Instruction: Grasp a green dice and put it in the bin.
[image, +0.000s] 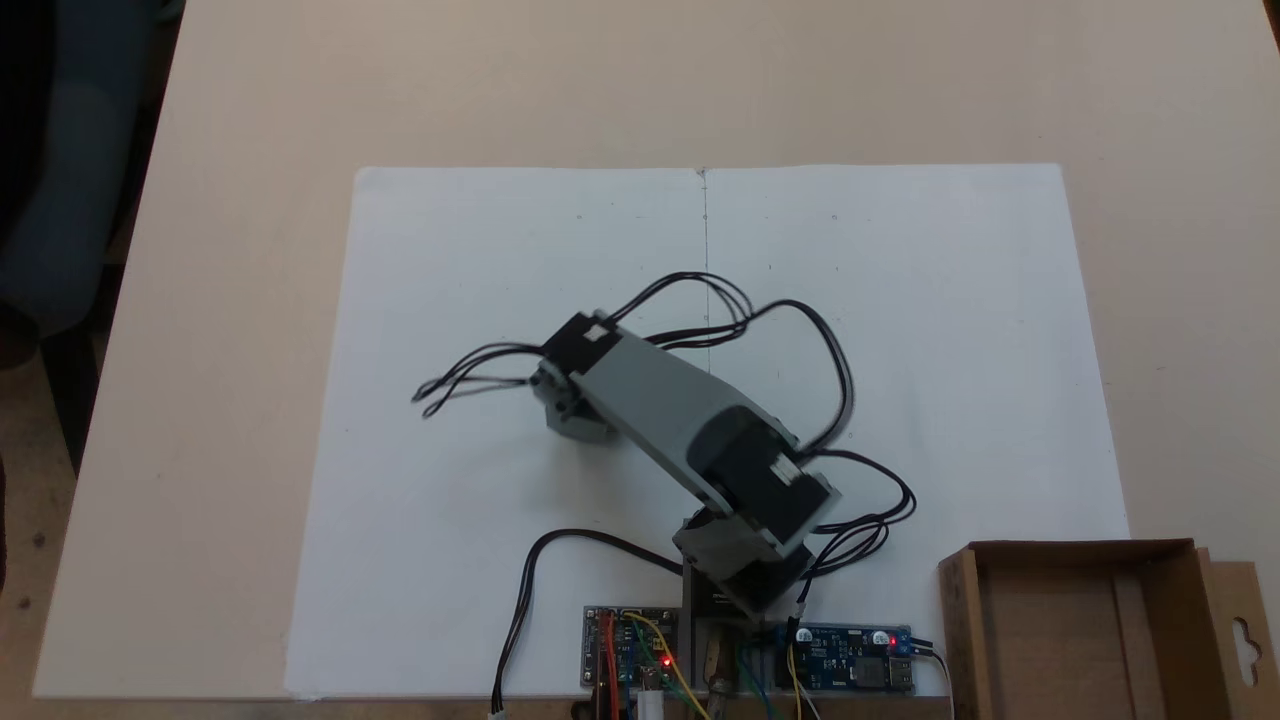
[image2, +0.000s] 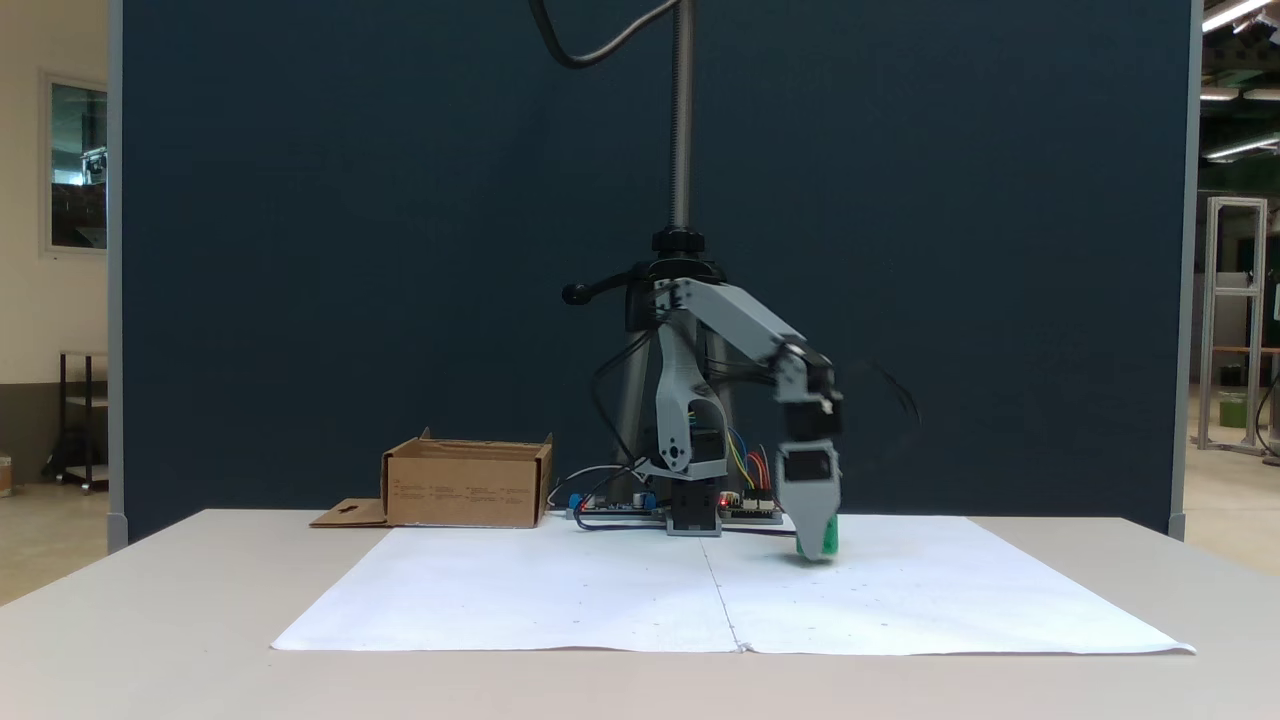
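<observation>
The gripper (image2: 818, 545) is pointing straight down at the paper (image2: 600, 600) and pinching the dice (image2: 829, 538) at its tip, low over the sheet or just touching it; which one I cannot tell. The arm is looking blurred in both fixed views, so it is probably moving.

The main risk is the dice slipping out. Green is peeking past the jaw on both sides, and the jaw's tip reaches down to the dice's bottom, which suggests a deep hold, but a quick swing could still shake the cube loose or turn it between the jaws. The bin (image2: 465, 485) is sitting well apart, far left beside the base, so the carry is a long one, and a low carry could knock the dice against the near wall. An early release would leave it on the paper, short of the bin.

The dice is showing as a small, bright green sliver, mostly hidden by the grey jaw; its pips are too small to make out.
</observation>
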